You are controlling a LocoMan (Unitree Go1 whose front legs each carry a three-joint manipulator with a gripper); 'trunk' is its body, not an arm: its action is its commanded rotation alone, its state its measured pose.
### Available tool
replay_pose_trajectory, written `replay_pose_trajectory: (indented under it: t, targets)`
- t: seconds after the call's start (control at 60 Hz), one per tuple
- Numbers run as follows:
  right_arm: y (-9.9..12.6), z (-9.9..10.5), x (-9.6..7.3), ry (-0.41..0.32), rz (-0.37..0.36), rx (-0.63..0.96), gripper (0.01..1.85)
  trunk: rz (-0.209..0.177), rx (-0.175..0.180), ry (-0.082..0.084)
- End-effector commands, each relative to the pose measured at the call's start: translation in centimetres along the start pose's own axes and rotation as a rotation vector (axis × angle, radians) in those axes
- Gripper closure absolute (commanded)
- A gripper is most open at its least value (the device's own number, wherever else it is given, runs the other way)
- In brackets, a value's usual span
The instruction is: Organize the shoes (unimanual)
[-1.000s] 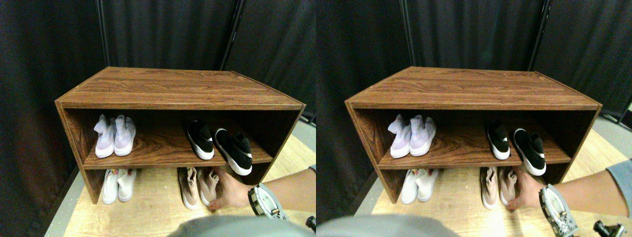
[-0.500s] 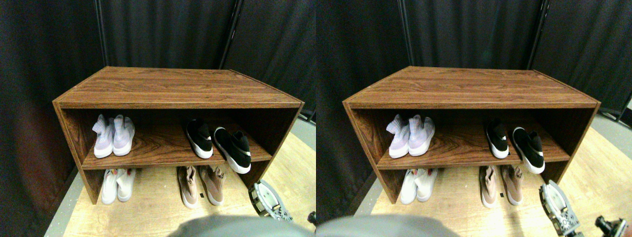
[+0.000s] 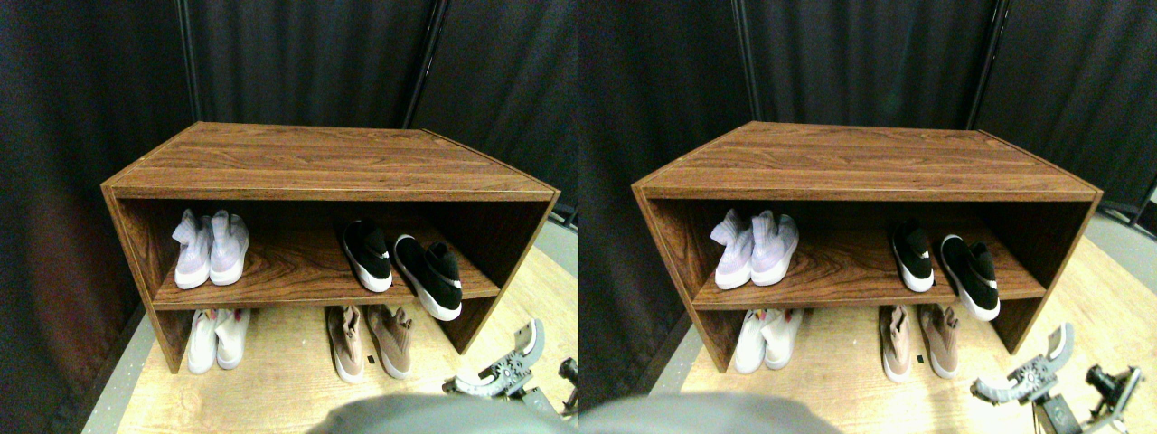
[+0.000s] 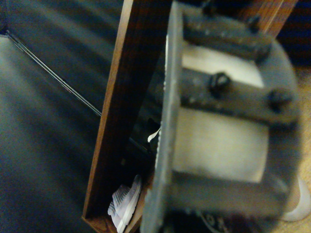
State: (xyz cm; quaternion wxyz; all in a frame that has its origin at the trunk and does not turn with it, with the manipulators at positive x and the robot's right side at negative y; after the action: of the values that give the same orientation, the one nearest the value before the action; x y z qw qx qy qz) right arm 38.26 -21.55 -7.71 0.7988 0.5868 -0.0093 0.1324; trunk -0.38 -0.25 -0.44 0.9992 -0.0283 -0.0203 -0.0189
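Observation:
The shoes sit in a wooden shelf unit (image 3: 325, 167). A lavender pair (image 3: 210, 250) stands on the left of its middle board. On the right, one black shoe (image 3: 366, 255) lies straight, while the other black shoe (image 3: 427, 276) is angled with its toe over the board's front edge. At floor level stand a white pair (image 3: 215, 337) and a pinkish-beige pair (image 3: 371, 339). My right gripper (image 3: 493, 357) hovers low at the lower right, in front of the shelf's right side panel, open and empty. The blurred jaw frame (image 4: 223, 126) fills the wrist view, with the lavender pair (image 4: 124, 206) beyond it.
The shelf unit stands on a light wooden floor (image 3: 271, 389). Dark curtains (image 3: 316, 63) hang behind and to the left. The shelf's right side panel (image 3: 506, 262) slants down close to my gripper.
A person's hand that touched the right pinkish-beige shoe has withdrawn out of view. My gripper has turned, and its spread jaws now show where a round end showed before.

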Motion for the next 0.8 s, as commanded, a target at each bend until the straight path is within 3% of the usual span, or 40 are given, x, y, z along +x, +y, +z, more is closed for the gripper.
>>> replay_pose_trajectory:
  t: [0.017,0.117,0.567,0.8]
  targets:
    - [0.0,0.2,0.8,-0.026,0.017,-0.015,0.42,0.008,-0.011,0.02]
    - [-0.3,0.3,1.6,-0.04,0.007,-0.004,0.39,0.014,-0.016,0.023]
    - [-4.7,0.0,6.4,-0.097,-0.092,0.064,0.57,0.026,-0.026,0.025]
    - [-5.6,0.1,7.6,-0.123,-0.12,0.056,0.59,0.052,-0.036,0.019]
